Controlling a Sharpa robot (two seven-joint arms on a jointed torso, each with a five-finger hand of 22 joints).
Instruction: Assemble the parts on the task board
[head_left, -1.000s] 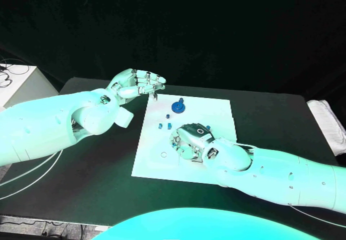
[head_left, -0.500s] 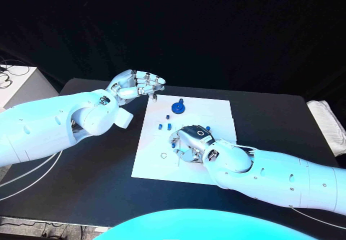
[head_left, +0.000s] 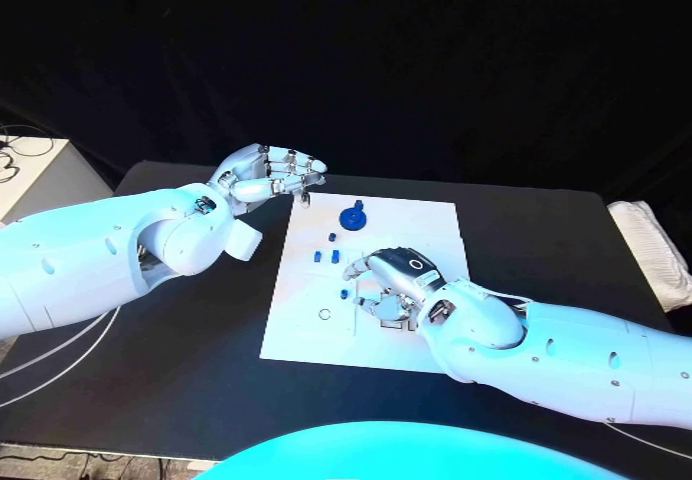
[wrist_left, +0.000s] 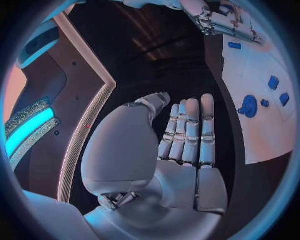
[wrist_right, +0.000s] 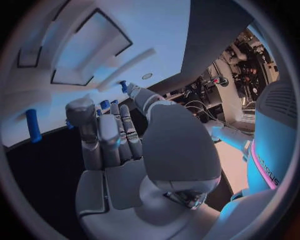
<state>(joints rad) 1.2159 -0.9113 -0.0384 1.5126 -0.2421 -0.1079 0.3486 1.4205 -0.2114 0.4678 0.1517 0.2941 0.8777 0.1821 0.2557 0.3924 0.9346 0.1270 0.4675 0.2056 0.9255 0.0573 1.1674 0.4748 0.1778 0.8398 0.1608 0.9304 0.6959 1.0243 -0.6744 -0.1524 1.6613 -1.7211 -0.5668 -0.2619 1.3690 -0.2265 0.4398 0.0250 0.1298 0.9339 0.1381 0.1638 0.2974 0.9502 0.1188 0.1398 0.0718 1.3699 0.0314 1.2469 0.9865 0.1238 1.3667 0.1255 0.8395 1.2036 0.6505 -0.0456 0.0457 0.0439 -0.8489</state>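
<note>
The right hand (head_left: 389, 285) is low over the middle of the task board (head_left: 433, 225), fingers curled down; I cannot tell if it holds a part. The small blue parts (head_left: 329, 255) lie just beside it, toward the left hand (head_left: 274, 175). That hand is loosely curled and empty at the board's far corner.

Left robot hand (head_left: 274, 174): raised just beyond the task board's (head_left: 433, 225) far left corner, fingers curled inward, holding nothing. Right robot hand (head_left: 387, 285): palm down over the board's middle, fingers bent toward its surface; any grasp cannot be told.
</note>
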